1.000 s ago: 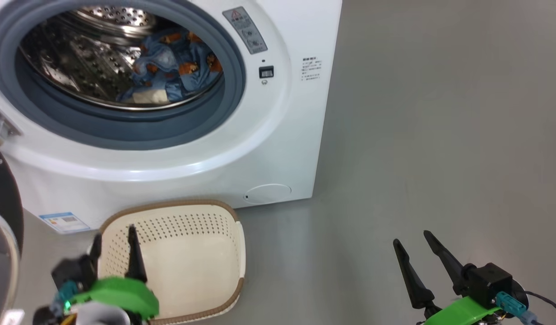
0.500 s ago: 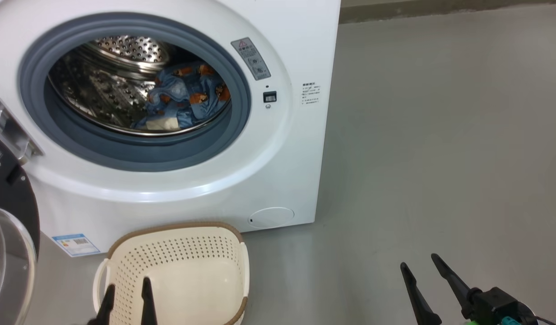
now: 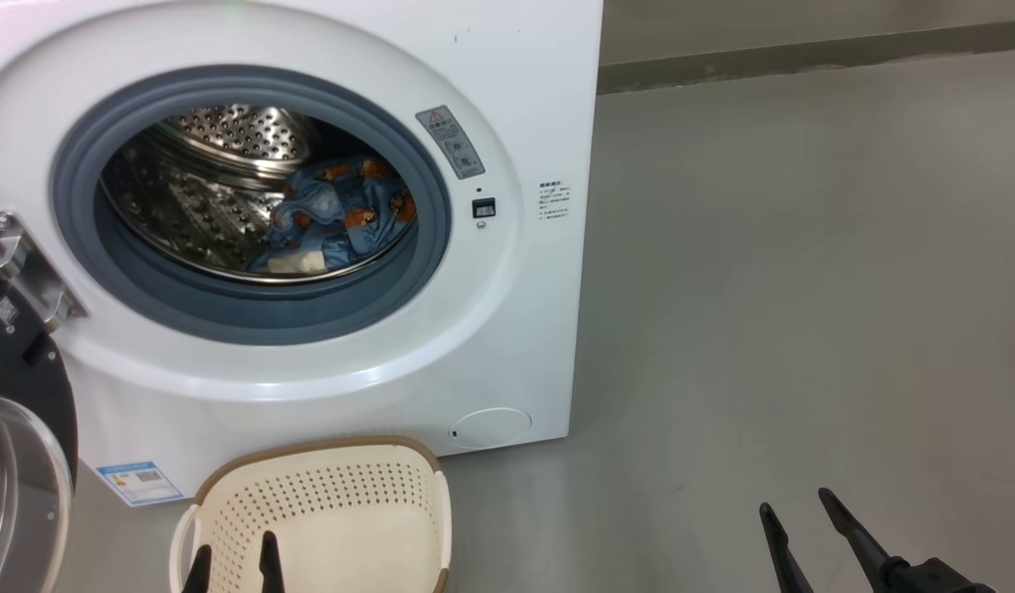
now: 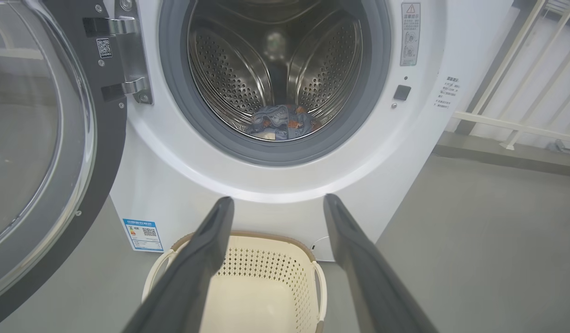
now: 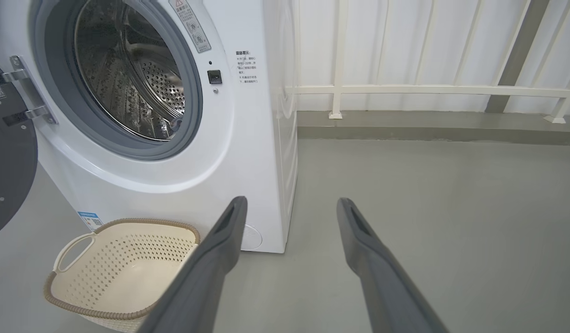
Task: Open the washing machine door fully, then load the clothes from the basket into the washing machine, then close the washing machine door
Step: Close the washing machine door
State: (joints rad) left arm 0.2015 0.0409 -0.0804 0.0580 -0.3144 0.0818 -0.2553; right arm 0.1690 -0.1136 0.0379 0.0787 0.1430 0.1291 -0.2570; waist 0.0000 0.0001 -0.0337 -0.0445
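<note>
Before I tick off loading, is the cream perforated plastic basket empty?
Empty: the basket shows a bare bottom; blue orange-printed clothes lie in the steel drum.

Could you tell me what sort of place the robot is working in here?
Probably a laundry corner, perhaps on a balcony or in a utility area: a front-loading washing machine stands on a bare grey floor with a basket before it, and a white railing runs beyond.

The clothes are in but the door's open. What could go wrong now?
1. The clothes lie low in the drum, seemingly close to the seal. A loose fold might get pinched when the door shuts.
2. The basket sits right before the machine, by the left gripper. Swinging toward the door, that gripper might knock it.
</note>
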